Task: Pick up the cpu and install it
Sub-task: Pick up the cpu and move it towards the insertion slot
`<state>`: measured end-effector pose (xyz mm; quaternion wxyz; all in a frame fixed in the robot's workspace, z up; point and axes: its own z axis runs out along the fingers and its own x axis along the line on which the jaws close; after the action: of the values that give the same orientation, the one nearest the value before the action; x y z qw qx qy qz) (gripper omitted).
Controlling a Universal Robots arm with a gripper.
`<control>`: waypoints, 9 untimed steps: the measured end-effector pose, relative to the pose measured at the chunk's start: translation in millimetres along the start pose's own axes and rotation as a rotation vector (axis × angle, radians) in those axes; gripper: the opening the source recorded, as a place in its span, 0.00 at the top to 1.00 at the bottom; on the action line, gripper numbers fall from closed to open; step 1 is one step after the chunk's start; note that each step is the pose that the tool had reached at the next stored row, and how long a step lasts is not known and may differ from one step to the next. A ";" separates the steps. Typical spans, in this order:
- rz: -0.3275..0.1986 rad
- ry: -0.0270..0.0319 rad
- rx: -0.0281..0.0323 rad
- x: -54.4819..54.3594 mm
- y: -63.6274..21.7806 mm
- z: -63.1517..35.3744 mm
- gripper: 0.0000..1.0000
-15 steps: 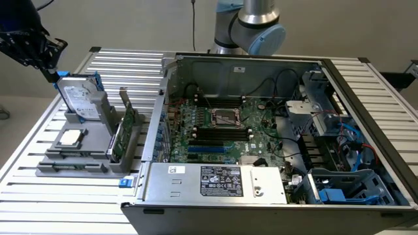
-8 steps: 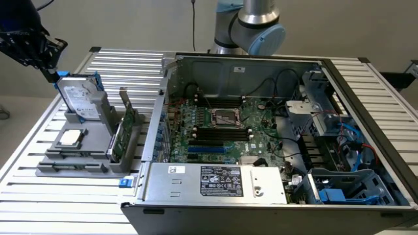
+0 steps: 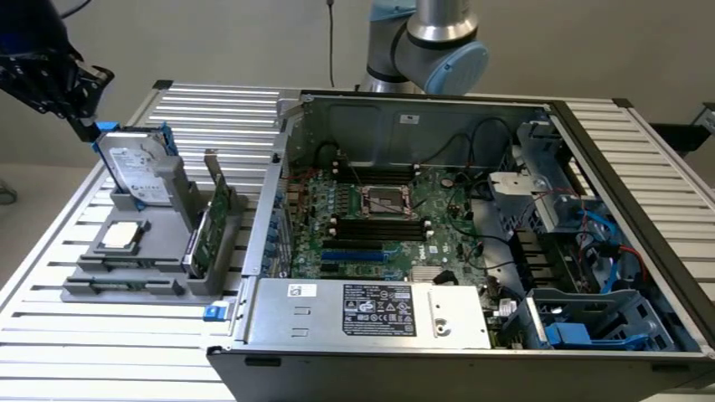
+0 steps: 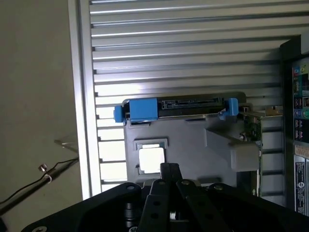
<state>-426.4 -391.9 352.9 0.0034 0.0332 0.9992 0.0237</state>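
Silvery metal on top and pale at the edges, the cpu (image 3: 120, 236) lies flat in a shallow square seat on the grey holder (image 3: 123, 285). The holder stands at the exterior view's left on the slatted table (image 3: 67, 343). Behind the cpu on the same holder, the hard drive (image 3: 136, 174) stands on edge in its blue bracket. A thin green circuit card (image 3: 214, 226) stands upright on the side toward the open computer case (image 3: 335, 322). My tool (image 4: 170, 170) is clenched, fingers pressed together with nothing between them. It hangs above the holder, clear of the cpu, and in the wrist view its tips show just beside the chip. Inside the case, the motherboard's square socket (image 3: 388, 201) sits among the memory slots, well apart from the cpu.
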 end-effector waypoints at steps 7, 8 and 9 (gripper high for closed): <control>-0.035 0.0114 0.0004 2.6 -1.8 1.6 0.64; -0.040 0.0151 0.0005 2.6 -2.0 2.1 0.64; -0.044 0.0190 0.0008 2.7 -2.3 2.6 0.58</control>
<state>-429.2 -393.9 350.2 -0.0056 0.0108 0.9996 0.0236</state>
